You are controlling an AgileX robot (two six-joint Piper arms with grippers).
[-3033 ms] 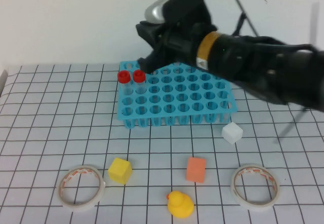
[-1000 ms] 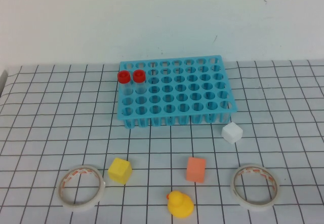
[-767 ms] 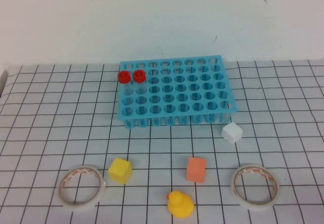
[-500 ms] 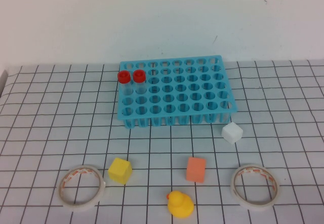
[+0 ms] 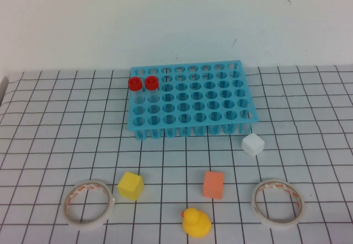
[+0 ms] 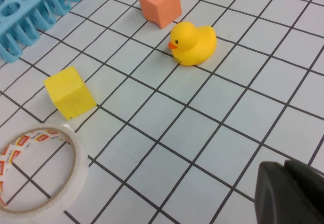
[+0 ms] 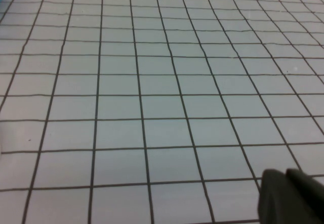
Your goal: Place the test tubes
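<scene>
high view
- worktop (image 5: 49, 122): flat white sheet ruled with a black grid, running back to the wall.
- room: plain white wall (image 5: 165, 17) directly behind.
- rack (image 5: 251, 114): blue, many-holed, rear centre of the worktop.
- test tubes (image 5: 135, 88): two, red-capped, upright side by side in holes at the rack's left end.
- white cube (image 5: 253, 144): just in front of the rack's right corner.
- yellow cube (image 5: 130, 185), orange block (image 5: 214, 184), yellow duck (image 5: 196, 222): near middle, apart from one another.
- tape rolls: one near left (image 5: 67, 205), one near right (image 5: 256, 202), both lying flat.

left wrist view
- left claw (image 6: 286, 176): dark, jaws pressed together, holding nothing, above bare grid.
- surface: the same gridded sheet, carrying duck, orange block, yellow cube, a tape roll and a corner of the rack.

right wrist view
- right claw (image 7: 286, 176): dark, jaws pressed together, holding nothing.
- surface: bare gridded sheet beneath it.
</scene>
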